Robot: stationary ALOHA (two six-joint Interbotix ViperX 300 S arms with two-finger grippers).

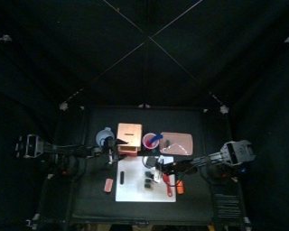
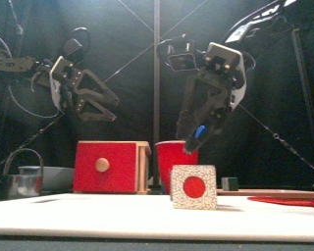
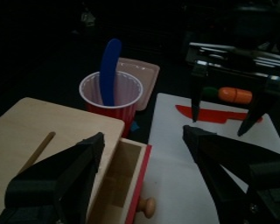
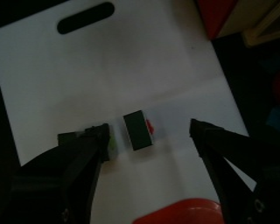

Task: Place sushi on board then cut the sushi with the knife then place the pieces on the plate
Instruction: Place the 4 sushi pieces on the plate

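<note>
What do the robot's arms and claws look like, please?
The left arm and right arm are black and jointed. The left claw and right claw each have two black jaws, grey outside, beneath a silver cross-plate.

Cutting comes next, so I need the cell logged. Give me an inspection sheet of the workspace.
Surface: black table, with the white board lying flat at the middle.
Job's things: several sushi pieces stand on the board; blue knife upright in the red cup; red knife lies at the board's right edge; pink tray behind the cup.
Clutter: wooden box left of the cup; metal cutter far left; orange-red toy left of the board.
Grippers: left gripper open, raised near the box; right gripper open, above the sushi pieces, not touching.
Cables: looped around the left arm.
Surroundings: black curtains.
</note>
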